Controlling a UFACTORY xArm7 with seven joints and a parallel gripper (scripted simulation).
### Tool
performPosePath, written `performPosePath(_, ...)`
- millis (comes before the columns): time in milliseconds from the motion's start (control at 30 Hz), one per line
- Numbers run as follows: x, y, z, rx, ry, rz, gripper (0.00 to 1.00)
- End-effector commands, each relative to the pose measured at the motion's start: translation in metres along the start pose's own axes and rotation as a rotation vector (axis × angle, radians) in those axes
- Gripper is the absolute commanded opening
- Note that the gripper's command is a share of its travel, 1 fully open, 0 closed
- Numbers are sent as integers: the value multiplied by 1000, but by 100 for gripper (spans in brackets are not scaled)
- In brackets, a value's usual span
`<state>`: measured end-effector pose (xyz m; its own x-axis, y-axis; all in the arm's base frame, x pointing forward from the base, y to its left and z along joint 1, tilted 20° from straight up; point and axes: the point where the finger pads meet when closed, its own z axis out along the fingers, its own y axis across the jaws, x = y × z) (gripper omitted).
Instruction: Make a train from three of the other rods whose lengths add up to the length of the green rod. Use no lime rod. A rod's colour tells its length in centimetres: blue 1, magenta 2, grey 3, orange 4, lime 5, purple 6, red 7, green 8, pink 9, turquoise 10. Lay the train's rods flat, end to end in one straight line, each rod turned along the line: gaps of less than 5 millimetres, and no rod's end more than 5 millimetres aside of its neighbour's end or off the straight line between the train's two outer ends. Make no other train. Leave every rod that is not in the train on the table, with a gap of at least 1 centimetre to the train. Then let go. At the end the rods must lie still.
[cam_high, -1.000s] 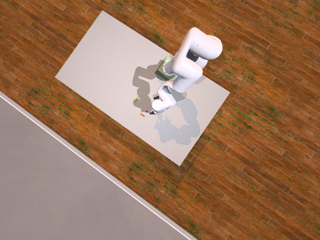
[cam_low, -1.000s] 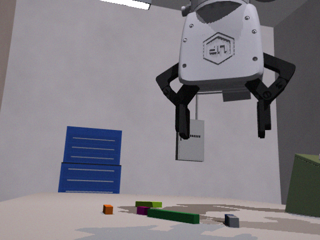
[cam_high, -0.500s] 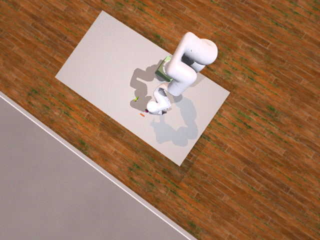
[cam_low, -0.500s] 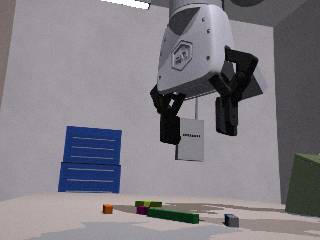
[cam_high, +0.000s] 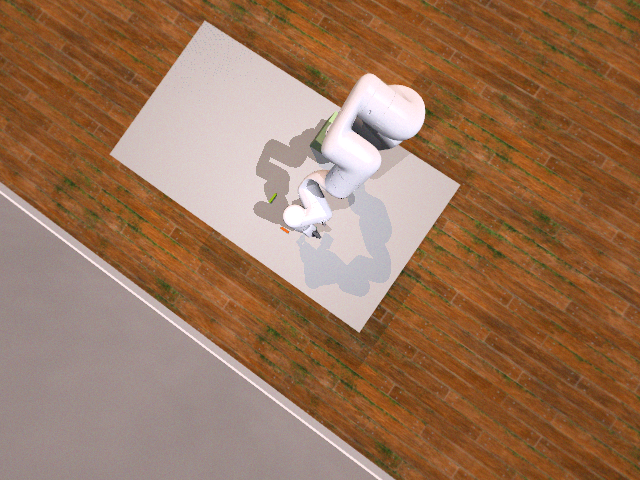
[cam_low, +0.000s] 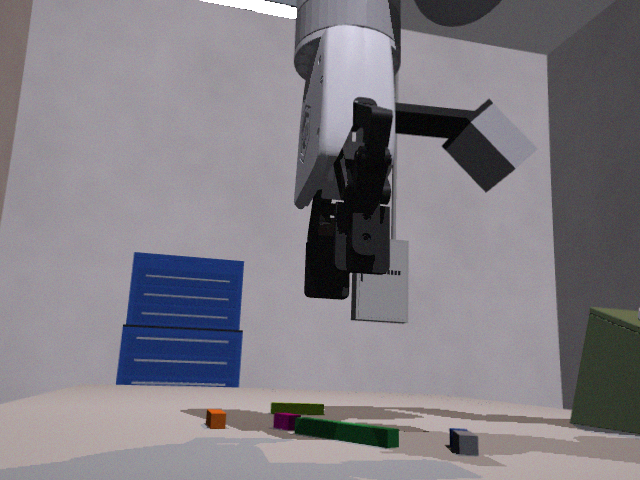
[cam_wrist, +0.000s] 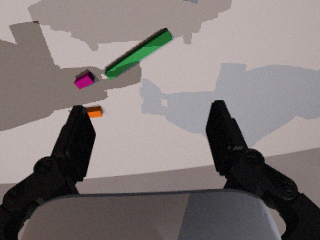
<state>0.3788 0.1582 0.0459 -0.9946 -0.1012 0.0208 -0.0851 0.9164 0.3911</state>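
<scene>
Top view: the hand (cam_high: 314, 233) sits just beside the orange rod (cam_high: 284, 230) on the worktop (cam_high: 206, 103).

Exterior view: it hangs above the green rod (cam_low: 346, 431).

Wrist view: its 2 fingers stand wide apart, empty; green rod ahead, magenta rod (cam_wrist: 84, 80) near its end.

- Wood-plank floor (cam_high: 516, 335) runs on every side of the pale table top (cam_high: 206, 103).
- A grey slab (cam_high: 103, 361) with a white edge cuts across the lower left corner of the top view.
- Two blue crates (cam_low: 181, 320) sit stacked against the grey back wall (cam_low: 129, 155).
- An olive-green box (cam_low: 610, 372) stands at the right edge.
- A pale grey panel (cam_low: 385, 299) shows on the wall.
</scene>
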Motion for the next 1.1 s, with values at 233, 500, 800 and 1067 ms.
performPosePath(233,-20,-17,2,14,3,388,100)
performPosePath(500,-35,-34,4,18,-3,702,100)
performPosePath(800,-48,-51,7,24,-11,1000,100)
performPosePath(1067,-62,-70,9,32,-23,1315,100)
